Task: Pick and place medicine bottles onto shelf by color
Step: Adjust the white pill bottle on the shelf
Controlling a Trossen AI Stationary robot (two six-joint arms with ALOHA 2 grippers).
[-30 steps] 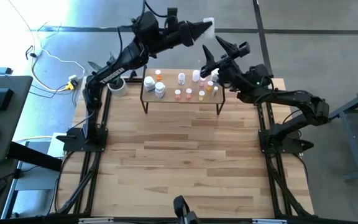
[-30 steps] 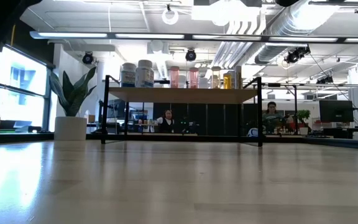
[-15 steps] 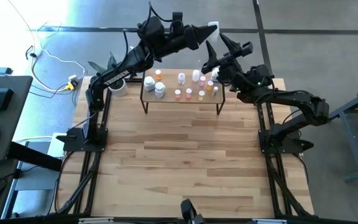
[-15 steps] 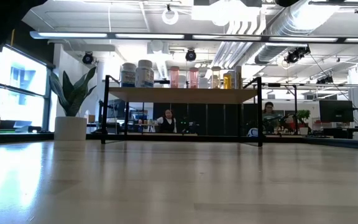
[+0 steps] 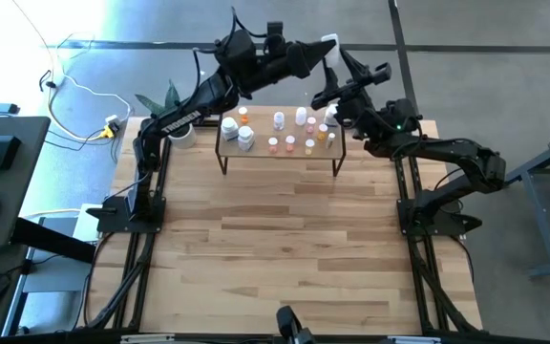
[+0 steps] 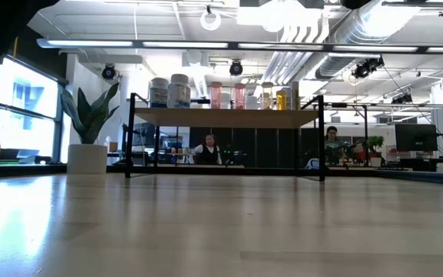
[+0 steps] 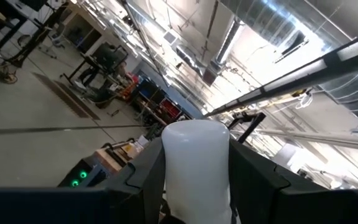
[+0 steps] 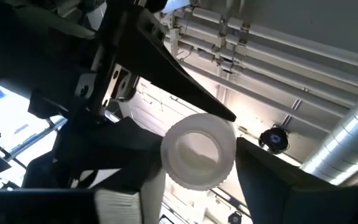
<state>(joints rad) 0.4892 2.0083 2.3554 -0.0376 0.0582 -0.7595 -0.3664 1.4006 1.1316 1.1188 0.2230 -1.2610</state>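
Bright ceiling lights, window glare, sheen on tabletop (image 6: 221, 231)

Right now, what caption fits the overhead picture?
Two claws meet above the shelf of bottles, the left claw holding a white bottle.

- Daylight is pouring through a tall window (image 6: 23, 108) at the side of the low view.
- Long ceiling lights (image 6: 229, 45) are glowing over silver ducts (image 6: 314, 38).
- A potted plant (image 6: 89, 127) is standing on the planked tabletop (image 5: 275, 239).
- Two people are sitting at desks far behind.
- A grey floor (image 5: 504, 57) is surrounding the table.
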